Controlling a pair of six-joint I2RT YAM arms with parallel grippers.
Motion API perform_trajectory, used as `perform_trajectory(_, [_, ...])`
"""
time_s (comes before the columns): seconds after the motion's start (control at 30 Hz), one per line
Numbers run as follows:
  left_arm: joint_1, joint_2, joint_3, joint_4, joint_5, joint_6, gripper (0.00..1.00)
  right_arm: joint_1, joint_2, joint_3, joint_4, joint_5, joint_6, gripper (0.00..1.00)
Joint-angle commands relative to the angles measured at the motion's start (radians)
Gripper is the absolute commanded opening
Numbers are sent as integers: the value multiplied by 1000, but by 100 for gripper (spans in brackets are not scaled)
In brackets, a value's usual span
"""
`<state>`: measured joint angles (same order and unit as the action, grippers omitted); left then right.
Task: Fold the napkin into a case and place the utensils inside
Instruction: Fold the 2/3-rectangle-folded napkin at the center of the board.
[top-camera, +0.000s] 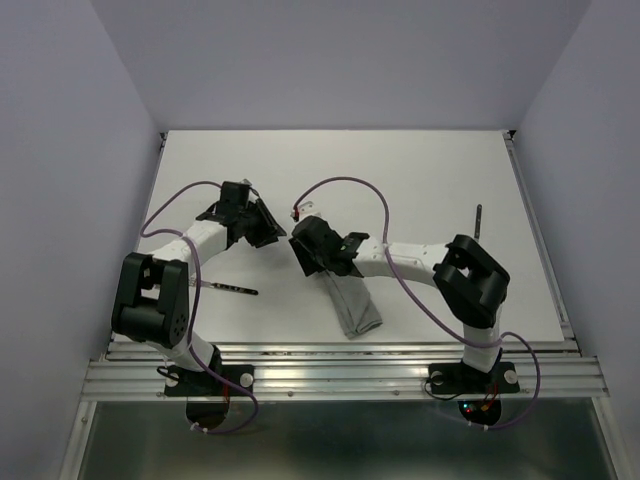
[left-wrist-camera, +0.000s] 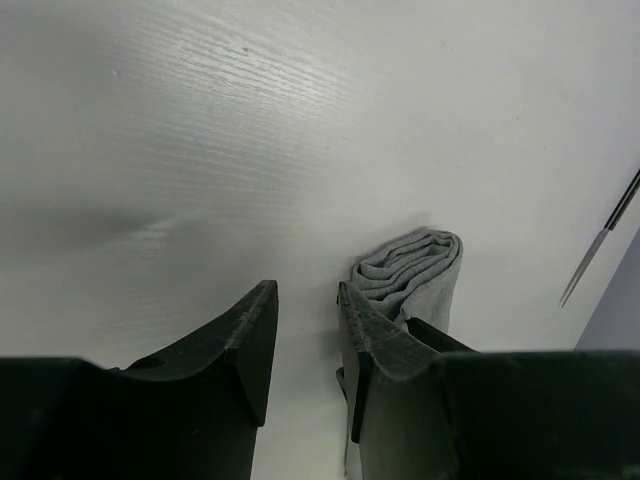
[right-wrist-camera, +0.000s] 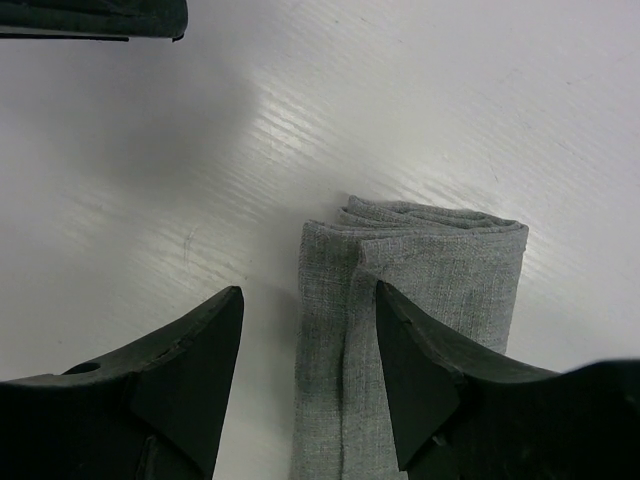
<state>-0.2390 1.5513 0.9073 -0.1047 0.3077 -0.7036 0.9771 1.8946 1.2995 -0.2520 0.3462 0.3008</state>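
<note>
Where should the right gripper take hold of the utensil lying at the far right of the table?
Probably around the middle of the utensil, from straight above, jaws either side of its thin shaft: it lies flat and alone.

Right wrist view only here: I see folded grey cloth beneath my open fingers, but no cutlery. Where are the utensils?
Observer: One utensil lies apart from the case, off to its left.
Operator: Any more?
Observer: A second utensil lies well to the right, toward the table's right edge.
Operator: Is the left gripper holding anything?
Observer: No, the left gripper is open and empty, right beside the case's folded end.
</note>
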Motion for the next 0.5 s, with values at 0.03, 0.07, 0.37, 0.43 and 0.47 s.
perform_trajectory(0.03, [7,-22,-8,5,31,18,42,15,44,58,-29,97,-11,60])
perform_trajectory(0.07, [7,-22,-10,5,34,21,42,15,50,60,-36,123,-5,58])
perform_trajectory(0.37, [7,-22,-16,10,33,30,42,15,66,66,-56,146,20,29])
perform_trajectory(0.43, [7,-22,-19,13,34,29,42,15,61,66,-56,149,24,20])
perform_trajectory(0.47, [7,-23,-19,14,37,30,42,15,60,66,-56,152,27,17])
